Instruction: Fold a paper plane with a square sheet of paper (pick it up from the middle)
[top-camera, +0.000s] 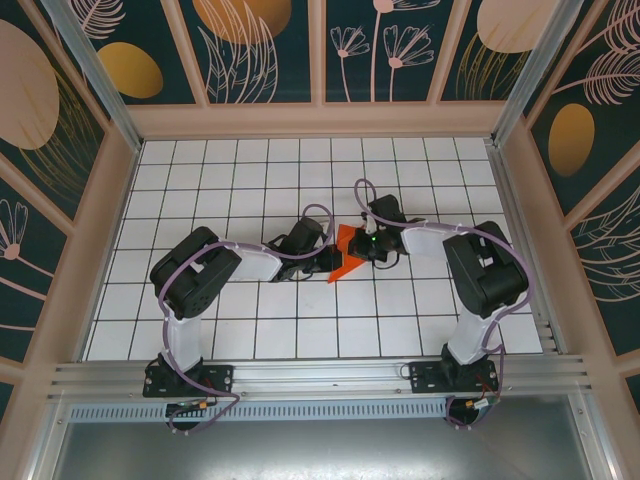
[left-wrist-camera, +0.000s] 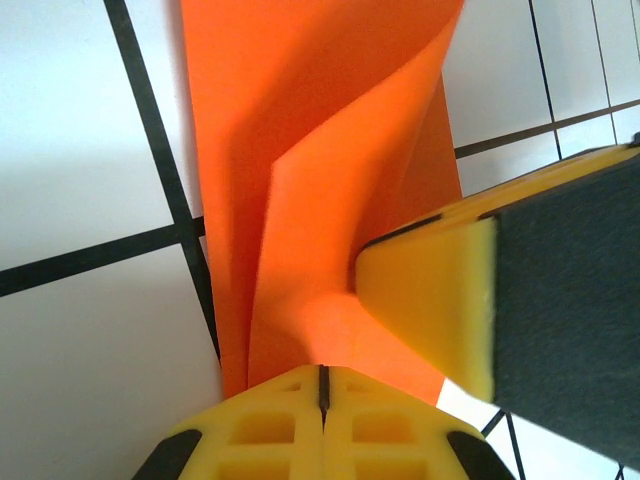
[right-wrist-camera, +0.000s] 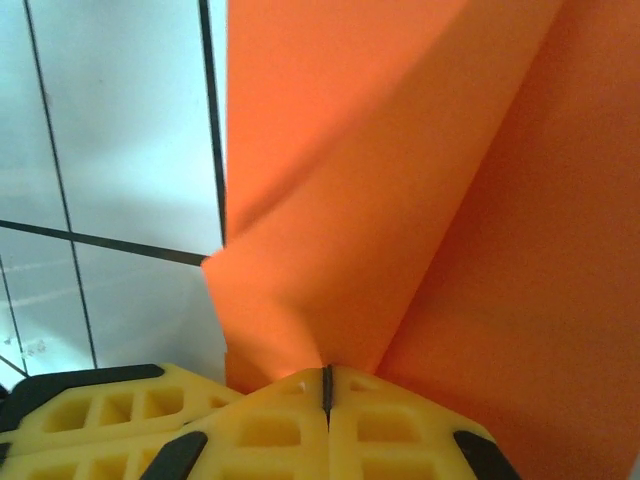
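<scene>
The bright orange-red sheet of paper (top-camera: 346, 256) stands folded in layers at the middle of the table, with a point toward the near left. Whether it has the shape of the paper plane I cannot tell. My left gripper (top-camera: 326, 254) is shut on its left side. In the left wrist view the paper (left-wrist-camera: 300, 170) rises from the closed seam of the left gripper (left-wrist-camera: 322, 385), and a yellow finger (left-wrist-camera: 430, 300) of the other arm presses in from the right. My right gripper (top-camera: 366, 247) is shut on the opposite side. The creased paper (right-wrist-camera: 400, 180) runs into the right gripper (right-wrist-camera: 326, 382).
The white grid-tiled table (top-camera: 250, 180) is boxed in by pink-framed walls (top-camera: 112, 200) on the left, back and right. An aluminium rail (top-camera: 320, 375) carrying both arm bases runs along the near edge. Open tiles lie around the two grippers.
</scene>
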